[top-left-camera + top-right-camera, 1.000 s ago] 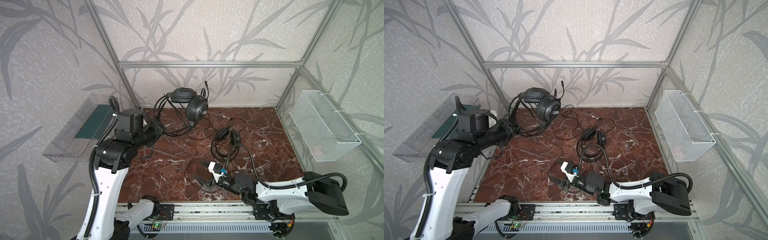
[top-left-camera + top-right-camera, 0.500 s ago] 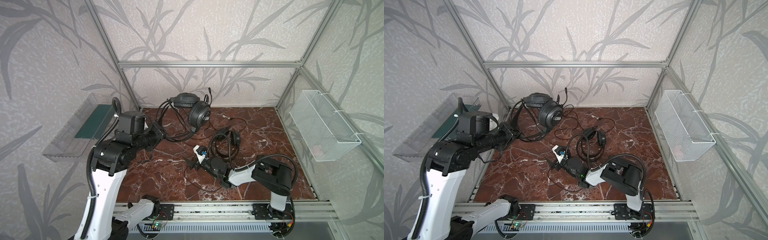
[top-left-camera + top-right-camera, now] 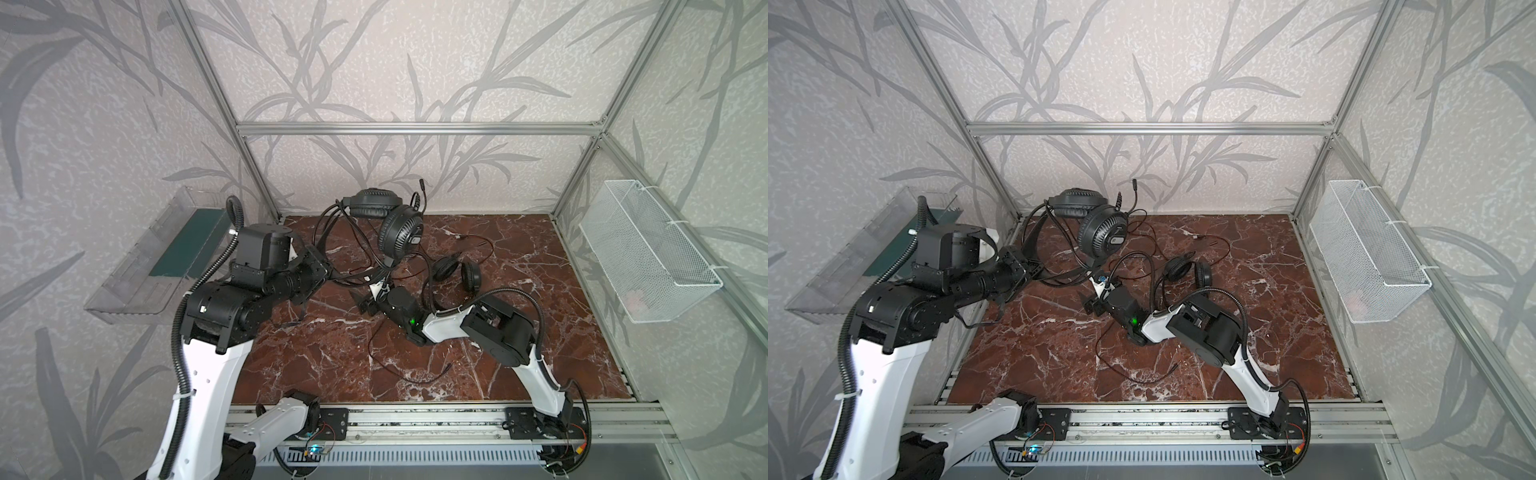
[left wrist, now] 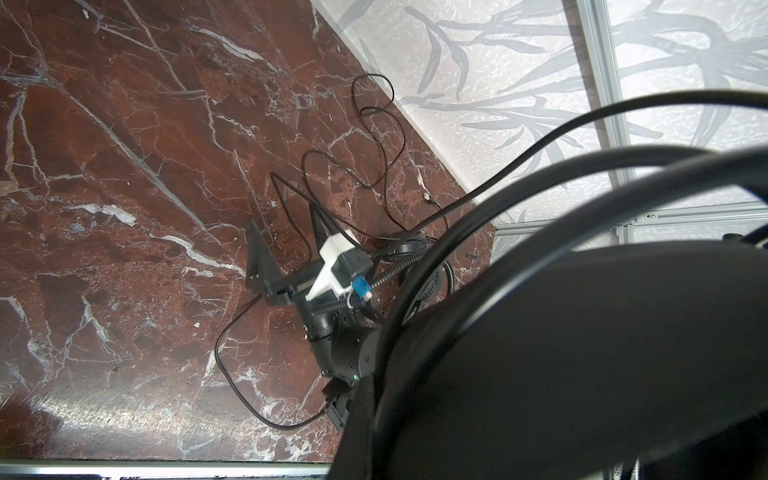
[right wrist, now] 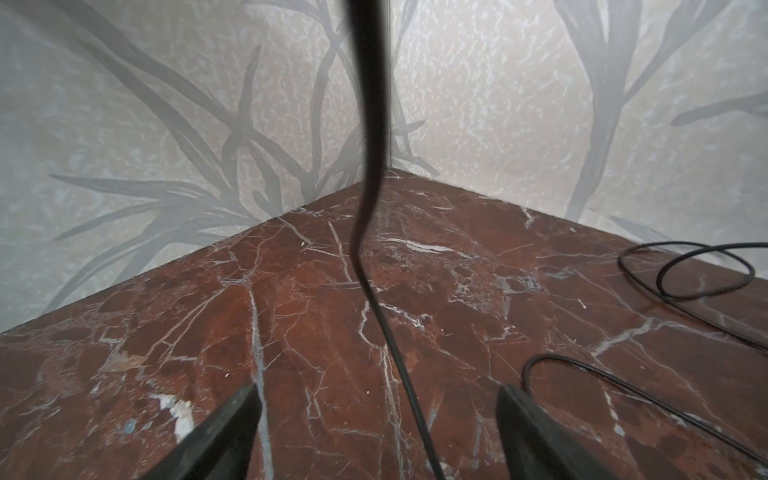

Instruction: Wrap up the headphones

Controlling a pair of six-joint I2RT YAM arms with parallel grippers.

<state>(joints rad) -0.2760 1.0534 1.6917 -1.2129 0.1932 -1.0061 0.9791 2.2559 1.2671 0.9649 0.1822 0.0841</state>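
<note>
My left gripper [image 3: 327,271] [image 3: 1034,270] is shut on the thin wire headband of the large black headphones [image 3: 400,237] [image 3: 1102,237] and holds them up at the back left. The headband's wide strap blocks part of the left wrist view, hiding the jaws there. Their long cable [image 5: 397,361] hangs down and runs along the marble between the fingers of my open right gripper [image 5: 377,390] [image 3: 365,293] [image 3: 1094,295] without touching them. A smaller black headset [image 3: 457,272] [image 3: 1187,270] lies just right of that gripper.
Loose cable loops lie on the marble floor [image 3: 519,357], one ending in a plug [image 3: 449,366] near the front. A clear plastic bin [image 3: 166,257] hangs on the left wall and a white wire basket [image 3: 648,257] on the right. An aluminium rail [image 3: 415,419] runs along the front.
My right arm has swung from the front edge to the middle of the table, its open gripper now straddling the hanging cable. The left gripper with the headphones has shifted slightly right.
</note>
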